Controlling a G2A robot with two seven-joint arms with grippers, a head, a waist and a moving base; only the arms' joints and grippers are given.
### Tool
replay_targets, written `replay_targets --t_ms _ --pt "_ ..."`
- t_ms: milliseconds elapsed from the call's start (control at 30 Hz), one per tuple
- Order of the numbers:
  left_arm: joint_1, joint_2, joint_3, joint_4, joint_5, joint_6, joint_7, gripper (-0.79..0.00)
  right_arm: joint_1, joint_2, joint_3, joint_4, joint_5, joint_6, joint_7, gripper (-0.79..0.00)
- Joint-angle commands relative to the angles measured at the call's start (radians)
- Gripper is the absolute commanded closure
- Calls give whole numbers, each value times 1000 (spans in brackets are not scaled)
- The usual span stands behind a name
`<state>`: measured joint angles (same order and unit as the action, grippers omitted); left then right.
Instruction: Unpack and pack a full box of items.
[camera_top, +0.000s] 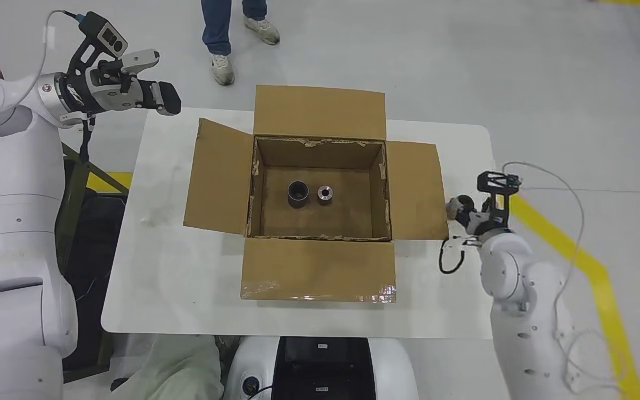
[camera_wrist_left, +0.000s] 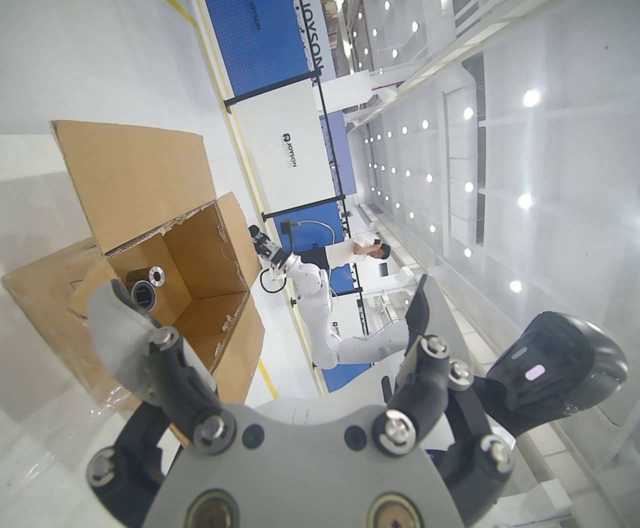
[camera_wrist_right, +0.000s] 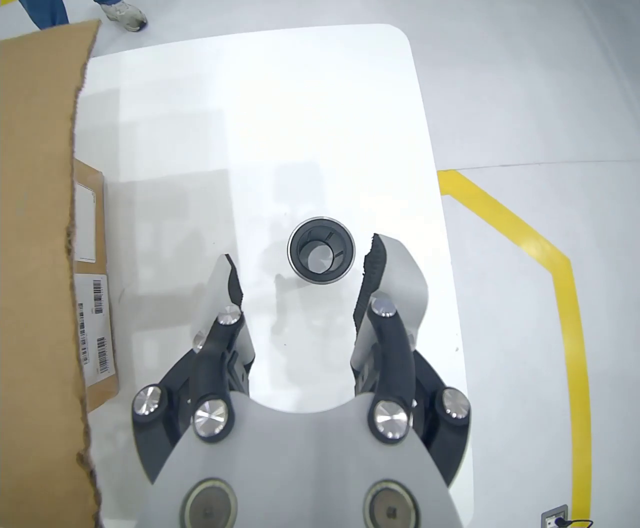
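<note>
An open cardboard box (camera_top: 318, 258) stands mid-table with all its flaps folded out. On its floor lie a dark cylinder (camera_top: 297, 193) and a smaller silver one (camera_top: 324, 194); the left wrist view shows them too, the dark cylinder (camera_wrist_left: 142, 293) and the silver one (camera_wrist_left: 158, 275). My right gripper (camera_wrist_right: 302, 252) hangs open over the table right of the box, above an upright black hollow cylinder (camera_wrist_right: 321, 250) that stands on the table between and just past its fingertips. My left gripper (camera_wrist_left: 265, 300) is open and holds nothing, raised off the table's far left corner (camera_top: 165, 97).
The box's right flap (camera_wrist_right: 35, 200) reaches close to my right gripper (camera_top: 460, 210). The white table (camera_top: 160, 260) has bare room left and right of the box. Yellow floor tape (camera_top: 560, 240) runs beside the table. A person's legs (camera_top: 225, 40) stand beyond the far edge.
</note>
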<state>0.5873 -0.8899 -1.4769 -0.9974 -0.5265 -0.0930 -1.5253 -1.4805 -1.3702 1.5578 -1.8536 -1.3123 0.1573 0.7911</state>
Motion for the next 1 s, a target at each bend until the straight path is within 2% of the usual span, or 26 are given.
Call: replay_targets --t_ms 0,133,267,300,400,467,667,767,967 --pt "0 0 0 0 0 0 0 -785 6 -1 -8 17 5 15 1 -585" --pt "0 0 0 0 0 0 0 -785 22 -4 -25 57 18 42 -2 -594" --pt "0 0 0 0 0 0 0 -785 49 -6 -42 104 5 82 -9 -659" --pt "0 0 0 0 0 0 0 -785 55 -7 -50 115 -4 93 -13 -637" --pt "0 0 0 0 0 0 0 -785 76 -11 -65 144 -2 126 -11 -686" --pt "0 0 0 0 0 0 0 -785 89 -13 -75 157 5 144 -13 -668" --pt "0 0 0 0 0 0 0 -785 107 -17 -90 179 -6 192 -32 -699" --pt "0 0 0 0 0 0 0 -785 107 -18 -94 178 -5 203 -38 -785" --pt "0 0 0 0 0 0 0 -785 106 -18 -94 176 -5 205 -41 -785"
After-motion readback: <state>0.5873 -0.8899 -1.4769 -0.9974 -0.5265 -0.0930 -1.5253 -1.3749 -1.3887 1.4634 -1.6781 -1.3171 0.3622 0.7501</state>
